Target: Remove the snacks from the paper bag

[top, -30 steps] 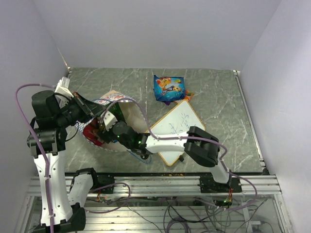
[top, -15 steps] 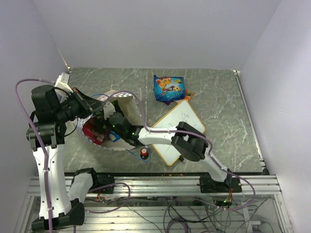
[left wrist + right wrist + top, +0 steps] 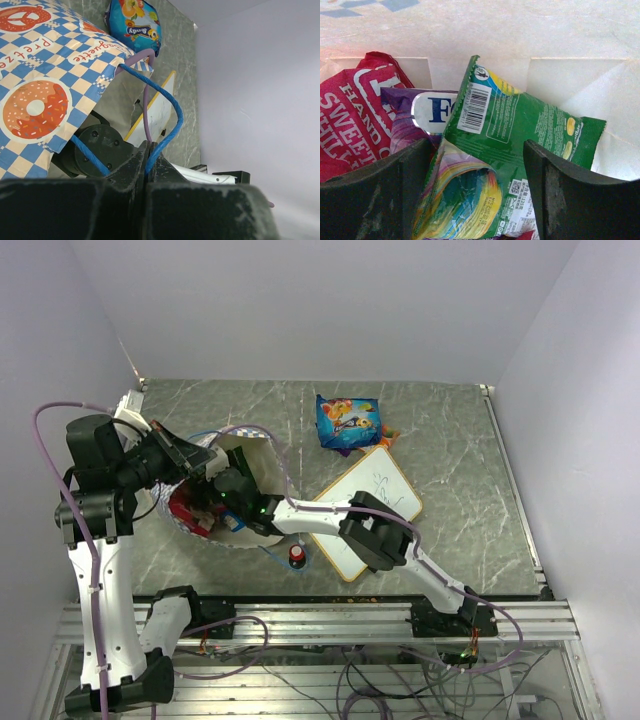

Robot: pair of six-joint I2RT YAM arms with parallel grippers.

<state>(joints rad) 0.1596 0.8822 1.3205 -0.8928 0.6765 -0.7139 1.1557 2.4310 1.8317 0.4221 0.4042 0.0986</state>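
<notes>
**Overhead and wrist views, bag lying on its side.** The paper bag [image 3: 50, 65], cream with a blue-and-white checkered band and printed doughnut and pretzel marks, is shown on the table [image 3: 450, 440] with its mouth turned toward the whiteboard [image 3: 370, 495].

The left gripper [image 3: 146, 159] is seen at the mouth end of the bag. Its jaws are pressed together on the blue cord handle [image 3: 170, 100], which loops up from the bag's rim.

The right gripper [image 3: 477, 150] is reached in through the mouth of the bag, and its fingers [image 3: 375, 200] are spread wide. A green packet [image 3: 520, 145] lies between them, barcode side up, but no clamping on it is seen.

Beside the green packet, deeper toward the bag's wall, a red packet [image 3: 350, 120] and a purple packet [image 3: 402, 132] are visible. All three rest inside the bag.

A blue packet [image 3: 347, 420] with orange print is shown outside the bag, well apart from its mouth and just beyond the far corner of the whiteboard. A red-topped knob [image 3: 297, 555] stands near the bag's mouth, at the whiteboard's near edge.
</notes>
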